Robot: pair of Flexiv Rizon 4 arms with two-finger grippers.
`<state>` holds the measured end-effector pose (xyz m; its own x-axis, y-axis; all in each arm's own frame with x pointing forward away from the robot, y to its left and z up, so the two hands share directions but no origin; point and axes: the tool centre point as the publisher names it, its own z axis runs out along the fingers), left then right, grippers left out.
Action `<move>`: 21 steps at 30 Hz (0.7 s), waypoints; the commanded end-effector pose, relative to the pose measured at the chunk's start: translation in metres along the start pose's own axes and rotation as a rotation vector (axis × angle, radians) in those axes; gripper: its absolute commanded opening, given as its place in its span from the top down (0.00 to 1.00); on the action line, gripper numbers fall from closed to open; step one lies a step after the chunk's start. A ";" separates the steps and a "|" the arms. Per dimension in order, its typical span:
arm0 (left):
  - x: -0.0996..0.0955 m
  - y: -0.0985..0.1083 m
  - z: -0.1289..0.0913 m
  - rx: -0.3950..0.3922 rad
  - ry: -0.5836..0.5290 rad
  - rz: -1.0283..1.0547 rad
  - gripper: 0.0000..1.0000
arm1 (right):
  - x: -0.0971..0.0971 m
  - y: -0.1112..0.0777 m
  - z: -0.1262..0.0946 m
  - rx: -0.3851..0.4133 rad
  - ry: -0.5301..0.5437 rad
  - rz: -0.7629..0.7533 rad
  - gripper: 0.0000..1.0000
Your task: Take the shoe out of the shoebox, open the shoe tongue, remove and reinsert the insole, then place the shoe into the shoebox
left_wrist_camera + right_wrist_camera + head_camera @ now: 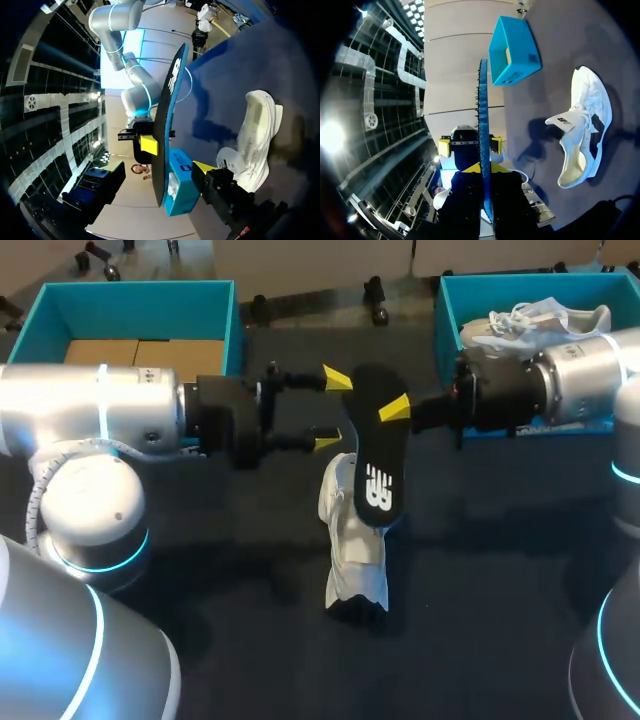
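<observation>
A black insole hangs in the air over the table's middle, with my right gripper shut on its far end. Seen edge-on in the right wrist view, the insole sticks out from between that gripper's yellow tips. My left gripper is open and straddles the same end of the insole with a gap on each side; one of its fingertips shows beside the insole. Under the insole, a white shoe lies on the dark table, also seen as shoe and shoe.
A teal shoebox with cardboard inside stands at the back left. A second teal box at the back right holds another white shoe. Both arms' bodies take up the table's left and right sides.
</observation>
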<state>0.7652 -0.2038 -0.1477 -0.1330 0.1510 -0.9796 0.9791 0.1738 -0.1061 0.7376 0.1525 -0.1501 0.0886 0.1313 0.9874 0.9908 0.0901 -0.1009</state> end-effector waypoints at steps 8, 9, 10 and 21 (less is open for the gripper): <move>0.000 0.007 0.022 -0.013 -0.012 -0.018 0.52 | 0.003 -0.002 0.018 -0.013 0.003 -0.009 1.00; 0.000 0.006 0.022 -0.014 -0.013 -0.022 0.52 | 0.003 -0.002 0.019 -0.013 0.002 -0.009 1.00; 0.001 0.006 0.023 -0.015 -0.013 -0.023 0.52 | 0.003 -0.002 0.019 -0.014 0.002 -0.009 1.00; 0.003 0.011 0.026 -0.031 -0.011 -0.043 0.67 | 0.004 -0.005 0.020 -0.021 -0.002 -0.010 1.00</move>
<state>0.7769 -0.2245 -0.1560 -0.1720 0.1270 -0.9769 0.9672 0.2099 -0.1430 0.7328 0.1720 -0.1491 0.0767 0.1271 0.9889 0.9934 0.0755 -0.0868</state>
